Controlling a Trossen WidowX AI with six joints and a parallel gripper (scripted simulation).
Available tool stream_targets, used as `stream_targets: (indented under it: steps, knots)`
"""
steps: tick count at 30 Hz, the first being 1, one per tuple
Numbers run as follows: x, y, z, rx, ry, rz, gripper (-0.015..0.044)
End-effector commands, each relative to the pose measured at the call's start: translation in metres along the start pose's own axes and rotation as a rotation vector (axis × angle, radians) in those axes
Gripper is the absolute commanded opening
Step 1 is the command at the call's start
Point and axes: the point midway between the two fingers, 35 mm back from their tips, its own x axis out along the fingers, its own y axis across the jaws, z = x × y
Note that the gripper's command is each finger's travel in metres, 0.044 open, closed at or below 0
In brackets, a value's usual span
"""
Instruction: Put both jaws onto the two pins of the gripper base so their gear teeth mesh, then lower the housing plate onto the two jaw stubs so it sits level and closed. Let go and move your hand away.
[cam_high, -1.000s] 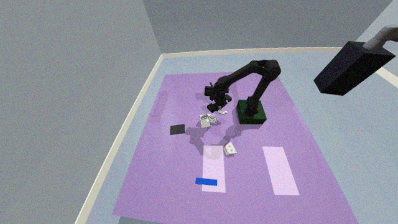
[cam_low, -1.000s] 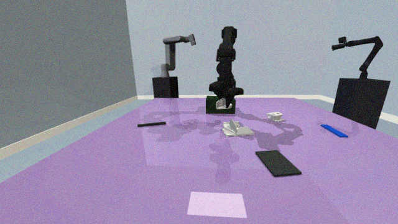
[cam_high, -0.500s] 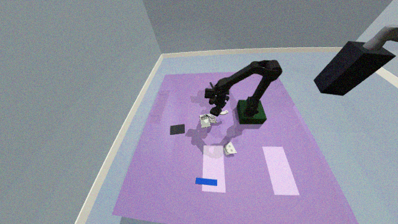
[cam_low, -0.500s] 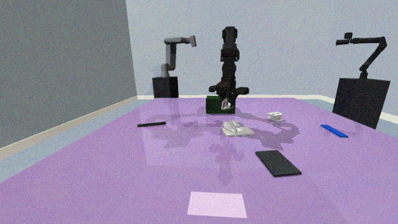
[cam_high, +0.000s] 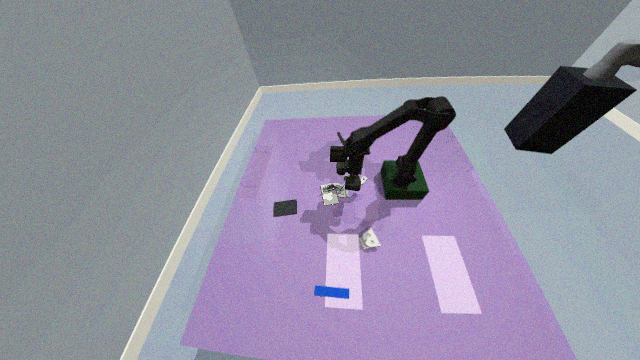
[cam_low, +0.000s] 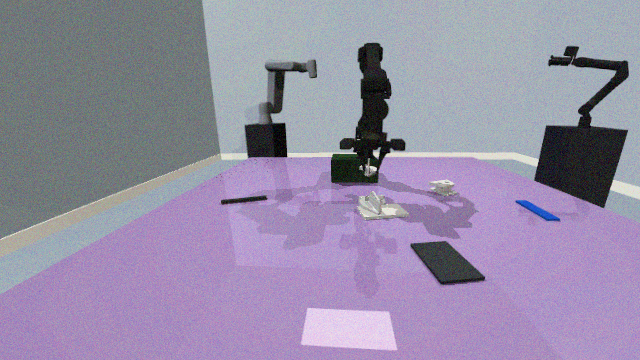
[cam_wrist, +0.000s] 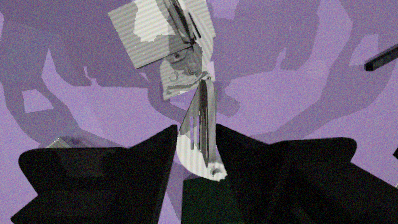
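My gripper (cam_high: 356, 184) (cam_low: 370, 169) (cam_wrist: 195, 128) is shut on a white jaw (cam_high: 363, 180) (cam_low: 369, 171) (cam_wrist: 196, 155), which it holds on edge above the table, on the robot's side of the gripper base. The gripper base (cam_high: 329, 200) (cam_low: 392, 212) (cam_wrist: 127, 31) lies on the table, at the top of the wrist view. The other jaw (cam_low: 372, 203) stands tilted up at the base; whether it sits on a pin I cannot tell. The white housing plate (cam_high: 370, 239) (cam_low: 442, 185) lies apart from the base, nearer the front in the top view.
A dark flat plate (cam_high: 285, 208) (cam_low: 446, 262) lies beyond the base from the robot. A blue bar (cam_high: 331, 292) (cam_low: 537, 210) lies farther off, past the housing plate. A black bar (cam_low: 244, 199) (cam_wrist: 382, 58) lies on the other side. The arm's green mount (cam_high: 404, 189) (cam_low: 345, 169) stands behind the gripper.
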Motion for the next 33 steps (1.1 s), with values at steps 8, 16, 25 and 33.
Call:
stream_targets:
  steps: [8,16,25,33]
  knots:
    - [0.0001,0.0105,-0.0044,-0.254,0.002,0.004,0.0134]
    - [0.0001,0.0105,-0.0044,-0.254,0.002,0.004,0.0134]
    - [0.0001,0.0105,-0.0045,-0.245,0.002,0.004,0.0134]
    - [0.0001,0.0105,-0.0045,-0.242,0.002,0.004,0.0134]
